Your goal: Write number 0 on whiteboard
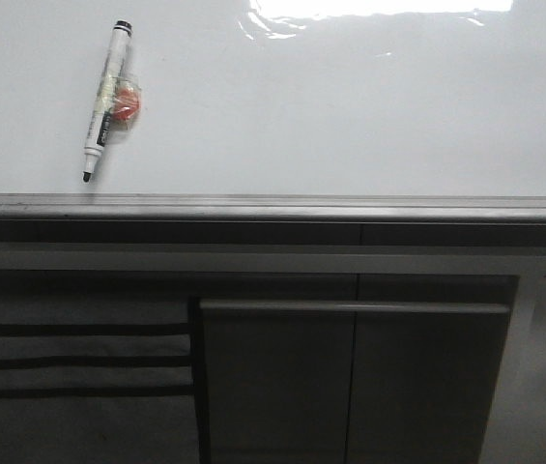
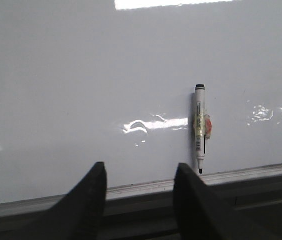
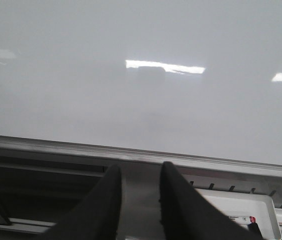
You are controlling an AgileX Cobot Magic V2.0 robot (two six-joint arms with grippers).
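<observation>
Glossy white whiteboard [image 1: 350, 106], grey metal edge, slim cylindrical marker [image 1: 106, 100].

Glossy white whiteboard [image 1: 350, 106] with grey edge — white marker [image 1: 106, 100], black-tipped, orange-red patch — grey cabinet fronts [image 1: 350, 387].

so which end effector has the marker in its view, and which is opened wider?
The left end effector: the marker lies on the whiteboard just past its fingertips, jaws partly open. The right end effector shows only bare board, a narrower gap.
</observation>
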